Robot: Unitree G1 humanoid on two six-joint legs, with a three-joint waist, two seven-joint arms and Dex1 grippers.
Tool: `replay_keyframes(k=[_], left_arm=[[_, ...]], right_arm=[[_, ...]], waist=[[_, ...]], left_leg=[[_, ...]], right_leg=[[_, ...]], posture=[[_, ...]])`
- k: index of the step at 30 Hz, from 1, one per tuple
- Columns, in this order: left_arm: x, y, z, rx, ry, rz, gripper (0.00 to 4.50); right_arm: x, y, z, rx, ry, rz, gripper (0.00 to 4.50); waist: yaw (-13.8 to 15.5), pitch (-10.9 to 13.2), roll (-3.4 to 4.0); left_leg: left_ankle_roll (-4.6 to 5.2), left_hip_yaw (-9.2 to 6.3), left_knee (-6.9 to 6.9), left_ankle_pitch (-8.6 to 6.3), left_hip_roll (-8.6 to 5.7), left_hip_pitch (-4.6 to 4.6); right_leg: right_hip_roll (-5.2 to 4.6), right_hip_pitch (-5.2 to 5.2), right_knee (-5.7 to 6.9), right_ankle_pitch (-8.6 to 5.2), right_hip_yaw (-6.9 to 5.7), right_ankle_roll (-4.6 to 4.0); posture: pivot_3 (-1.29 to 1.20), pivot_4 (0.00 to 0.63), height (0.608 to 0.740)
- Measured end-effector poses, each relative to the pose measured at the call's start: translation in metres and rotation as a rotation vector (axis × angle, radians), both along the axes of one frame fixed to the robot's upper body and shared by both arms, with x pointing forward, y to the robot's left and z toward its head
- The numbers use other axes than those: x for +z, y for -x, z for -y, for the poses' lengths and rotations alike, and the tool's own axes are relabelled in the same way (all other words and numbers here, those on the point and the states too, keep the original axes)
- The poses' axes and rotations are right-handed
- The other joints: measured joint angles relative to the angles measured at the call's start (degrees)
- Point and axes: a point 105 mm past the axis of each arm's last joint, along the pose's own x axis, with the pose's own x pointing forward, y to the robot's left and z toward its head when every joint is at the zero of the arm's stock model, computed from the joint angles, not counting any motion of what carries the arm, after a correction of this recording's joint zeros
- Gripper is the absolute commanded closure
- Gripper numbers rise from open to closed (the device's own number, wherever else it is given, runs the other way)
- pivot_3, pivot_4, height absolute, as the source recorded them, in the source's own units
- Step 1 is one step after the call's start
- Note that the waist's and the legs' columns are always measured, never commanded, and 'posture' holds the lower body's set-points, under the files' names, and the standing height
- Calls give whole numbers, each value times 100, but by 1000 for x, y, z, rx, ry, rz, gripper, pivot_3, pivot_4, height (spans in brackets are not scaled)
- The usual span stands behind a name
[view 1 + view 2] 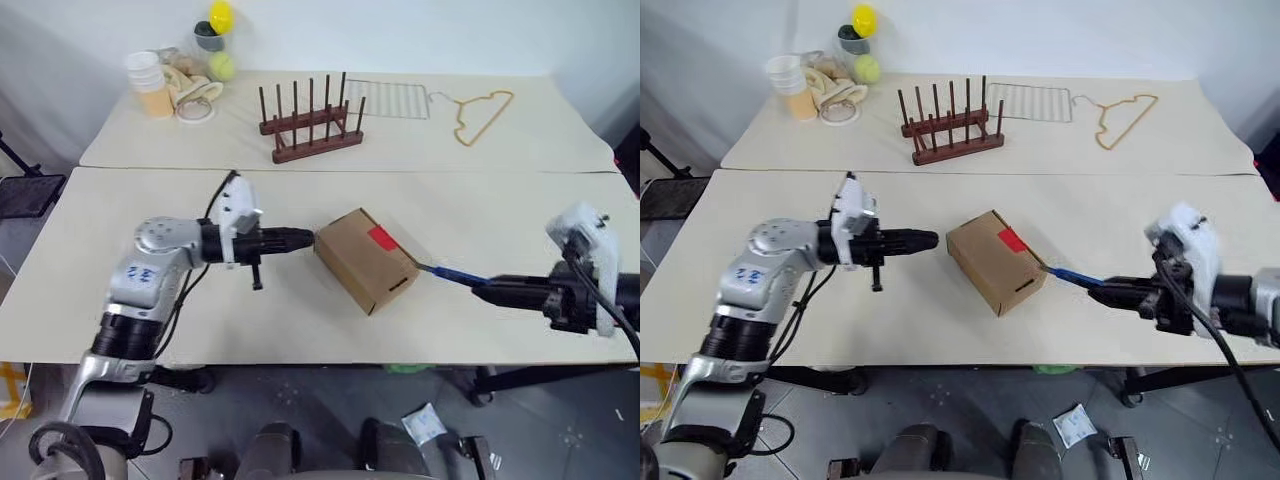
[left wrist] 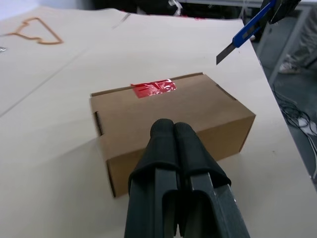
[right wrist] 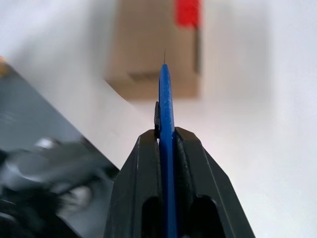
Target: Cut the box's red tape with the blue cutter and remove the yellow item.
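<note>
You've got the left gripper (image 1: pixel 305 238) shut and empty, still short of the box (image 1: pixel 363 261) end mid-table, right gripper (image 1: pixel 1102 292) clamping the cutter (image 1: pixel 1072 274) aimed at the tape (image 1: pixel 381 238)

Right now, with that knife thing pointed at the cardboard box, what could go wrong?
The left gripper, shut, is still clear of the box end rather than clamping it, so the box might slide or turn when the blade pushes. The blue cutter sits at the box's side, away from the red tape, so it might nick cardboard instead.
</note>
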Motion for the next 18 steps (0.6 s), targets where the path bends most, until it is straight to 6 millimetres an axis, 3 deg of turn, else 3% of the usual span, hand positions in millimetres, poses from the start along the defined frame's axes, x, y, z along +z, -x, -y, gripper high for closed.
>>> replay_keyframes(k=[4,12,18], left_arm=[[-2,-20,27,43,-1,6,4500],[-16,-32,51,71,-115,-17,4500],[-17,-37,57,122,-133,-48,4500]], right_arm=[[2,-4,9,5,73,82,4432],[47,-40,-37,98,37,321,4432],[52,-69,-64,73,78,274,4432]], waist=[[-14,1,-3],[-185,3,-3],[-157,2,-3]], left_leg=[[4,4,3,2,0,3],[-3,-35,-4,5,4,-1],[-3,-41,3,5,0,-9]], right_leg=[[1,-2,2,5,7,2],[1,-14,2,5,9,1],[-3,-16,4,5,2,1]], posture=[[0,150,740],[0,150,740],[0,150,740]])
